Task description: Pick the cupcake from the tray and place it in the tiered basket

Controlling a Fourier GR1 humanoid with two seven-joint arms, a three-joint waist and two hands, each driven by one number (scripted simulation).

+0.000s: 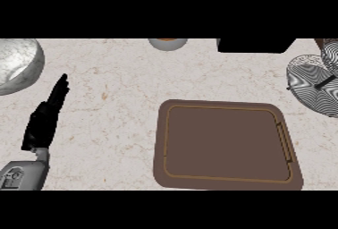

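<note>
The brown tray (228, 143) lies on the marbled counter (112, 76) at about 4 o'clock from the view's middle, and its flat floor shows bare inside the raised rim. The cupcake cannot be seen on the tray or anywhere else on the counter.

At 3 o'clock, against the right edge, stands the tiered basket (317, 82), its bowls patterned in black and white swirls; whether anything sits in it cannot be told, since part of it is cut off by the edge.

At 9 o'clock the left hand (46, 118) rests over the counter, fingers straight and together, pointing toward 12 o'clock, holding nothing.

At 10 o'clock a grey marbled bowl (16, 65) shows in part. At 12 o'clock a small round dish (167, 43) with an orange inside peeks in, and a black object (254, 45) sits just to its right.
</note>
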